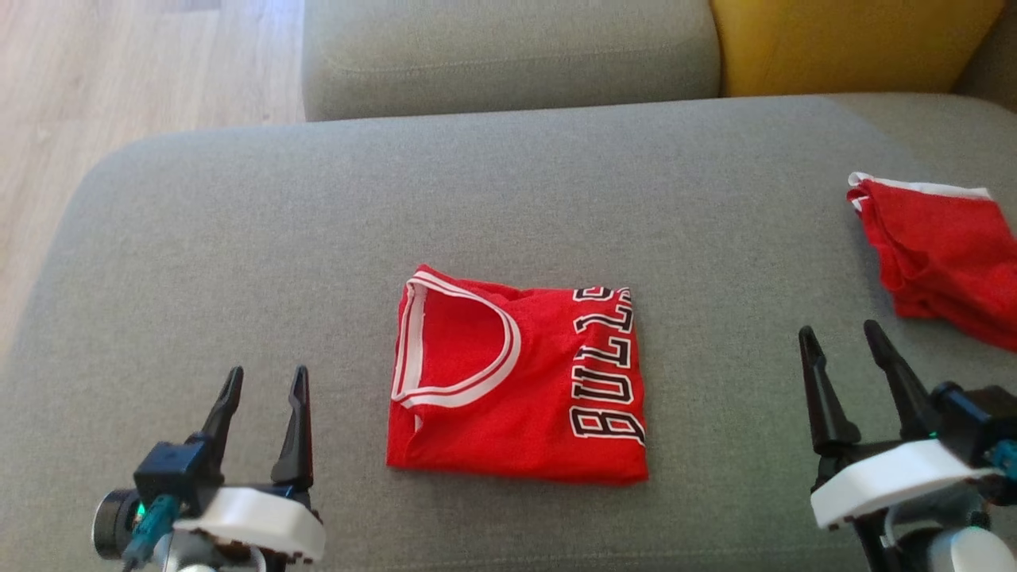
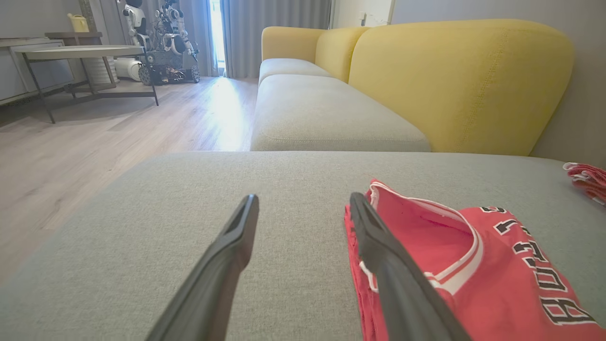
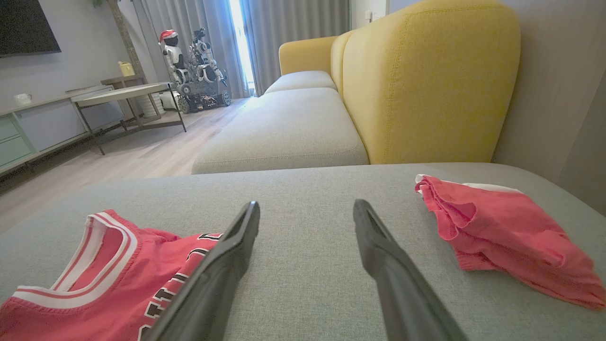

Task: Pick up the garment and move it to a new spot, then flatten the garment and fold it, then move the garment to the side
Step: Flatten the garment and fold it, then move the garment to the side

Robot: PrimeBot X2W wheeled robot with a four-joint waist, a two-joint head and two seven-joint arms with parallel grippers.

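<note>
The garment (image 1: 516, 381) is a red jersey with white trim and black lettering. It lies folded into a neat square in the middle of the grey sofa seat (image 1: 238, 238). My left gripper (image 1: 266, 381) stands open to its left, apart from it, nothing between the fingers. My right gripper (image 1: 842, 338) stands open to its right, also empty. The left wrist view has the jersey (image 2: 473, 265) just right of my left gripper (image 2: 303, 201). In the right wrist view the jersey (image 3: 94, 279) lies at the lower left of my right gripper (image 3: 305, 208).
A second red cloth (image 1: 945, 254) lies crumpled at the seat's right edge, close beyond my right gripper, seen also as the red cloth (image 3: 502, 237). A yellow backrest (image 1: 850, 40) and another grey cushion (image 1: 508, 56) lie behind. Wooden floor (image 1: 119, 79) is at the left.
</note>
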